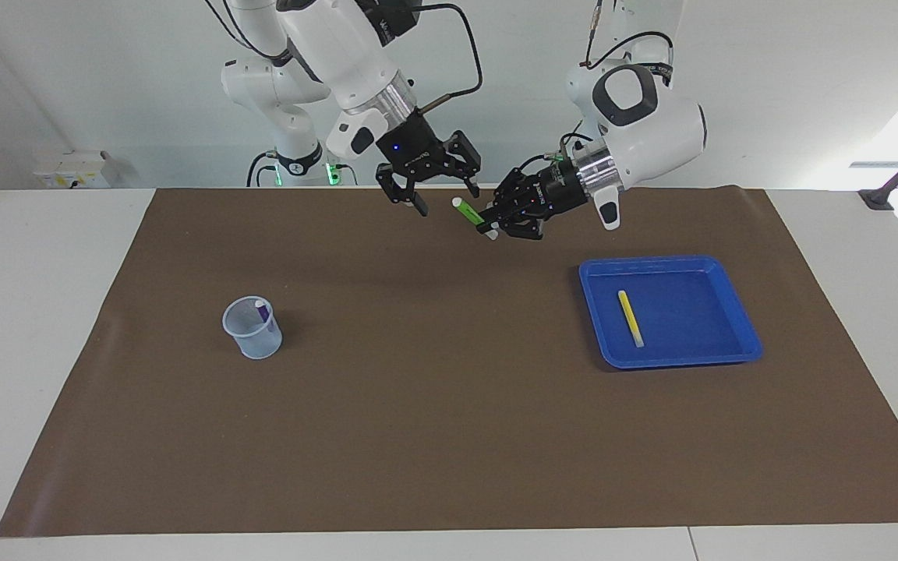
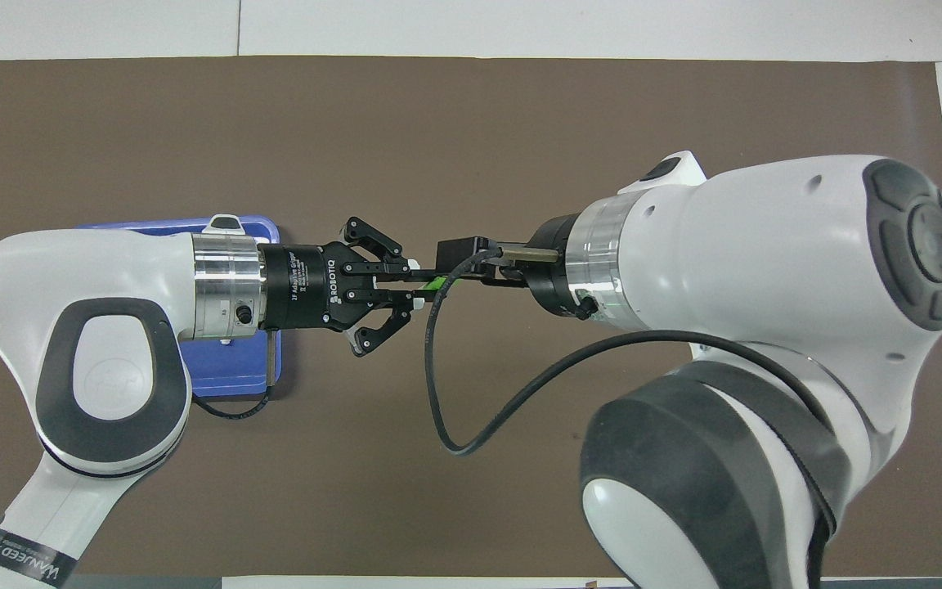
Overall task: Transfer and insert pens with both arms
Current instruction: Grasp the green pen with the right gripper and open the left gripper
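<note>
Three pens are in play. The green pen (image 1: pixel 468 212) is gripped, tilted, in the closed jaws of the left gripper (image 1: pixel 490 224), up in the air over the brown mat (image 1: pixel 449 436). The yellow pen (image 1: pixel 631 318) lies in the blue tray (image 1: pixel 741 323), which sits on the mat toward the left arm's end of the desk. The purple pen (image 1: pixel 262 310) stands in the clear cup (image 1: pixel 252 329), on the mat toward the right arm's end.

The right gripper (image 1: pixel 443 196) hangs with its jaws spread just beside the green pen's pale free end, so a handover is judged to be the step in hand. It would be done well if the spread jaws were brought round the free part of the barrel, clear of the left fingers, and were closed squarely before the left grip is let go. The pen is slim and likely to pivot if pinched only at its tip.

From overhead, most of the green pen (image 2: pixel 436 283) is covered by the right arm's black cable and camera box. Whether the right jaws already touch the pen cannot be made out. Much of the tray (image 2: pixel 234 380) is hidden there under the left arm, and the cup is not seen.
</note>
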`<action>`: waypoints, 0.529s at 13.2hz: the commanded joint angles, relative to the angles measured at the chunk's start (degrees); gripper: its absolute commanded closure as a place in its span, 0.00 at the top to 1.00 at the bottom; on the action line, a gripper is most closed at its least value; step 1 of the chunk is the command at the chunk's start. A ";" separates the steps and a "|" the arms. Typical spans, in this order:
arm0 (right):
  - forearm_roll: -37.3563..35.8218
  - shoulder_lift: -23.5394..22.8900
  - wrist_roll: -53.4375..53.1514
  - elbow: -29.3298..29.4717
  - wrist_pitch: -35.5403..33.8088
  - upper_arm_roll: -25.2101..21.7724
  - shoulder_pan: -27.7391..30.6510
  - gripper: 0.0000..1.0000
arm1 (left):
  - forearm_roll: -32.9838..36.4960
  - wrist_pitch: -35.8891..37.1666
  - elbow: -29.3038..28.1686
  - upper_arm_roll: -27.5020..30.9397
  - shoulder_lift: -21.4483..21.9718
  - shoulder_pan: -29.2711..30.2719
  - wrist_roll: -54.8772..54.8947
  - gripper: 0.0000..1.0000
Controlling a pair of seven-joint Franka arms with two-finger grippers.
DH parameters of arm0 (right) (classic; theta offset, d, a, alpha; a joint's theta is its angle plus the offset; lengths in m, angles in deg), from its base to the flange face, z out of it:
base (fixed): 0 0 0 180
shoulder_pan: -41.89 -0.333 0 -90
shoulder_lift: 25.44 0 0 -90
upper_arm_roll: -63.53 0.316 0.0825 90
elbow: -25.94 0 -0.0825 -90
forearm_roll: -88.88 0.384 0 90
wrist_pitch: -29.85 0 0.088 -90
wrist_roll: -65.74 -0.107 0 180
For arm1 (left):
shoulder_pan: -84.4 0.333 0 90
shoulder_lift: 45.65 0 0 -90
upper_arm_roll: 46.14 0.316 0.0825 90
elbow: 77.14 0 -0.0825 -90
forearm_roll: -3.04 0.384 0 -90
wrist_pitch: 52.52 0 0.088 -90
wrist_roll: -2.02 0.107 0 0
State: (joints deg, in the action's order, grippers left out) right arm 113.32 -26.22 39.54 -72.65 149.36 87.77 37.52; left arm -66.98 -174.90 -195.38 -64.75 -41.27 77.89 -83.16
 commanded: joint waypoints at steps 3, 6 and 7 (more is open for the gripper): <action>1.05 -0.10 -0.34 -0.55 2.05 0.81 0.24 0.00 | -1.87 -1.46 -2.17 0.60 2.12 -1.05 -0.86 0.00; 0.96 -0.01 -0.34 -0.55 2.14 0.90 0.24 0.00 | -1.88 -1.98 -2.17 0.60 2.12 -1.05 -0.95 0.00; 0.88 -0.01 -0.25 -0.55 2.14 0.90 0.24 0.00 | -1.88 -2.16 -2.17 0.60 2.03 -1.05 -0.95 0.00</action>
State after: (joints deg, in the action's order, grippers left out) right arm 113.47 -26.26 39.53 -72.60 150.74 88.10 37.11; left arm -67.43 -175.40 -195.65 -64.84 -41.26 77.68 -83.44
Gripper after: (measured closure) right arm 0.824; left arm 0.837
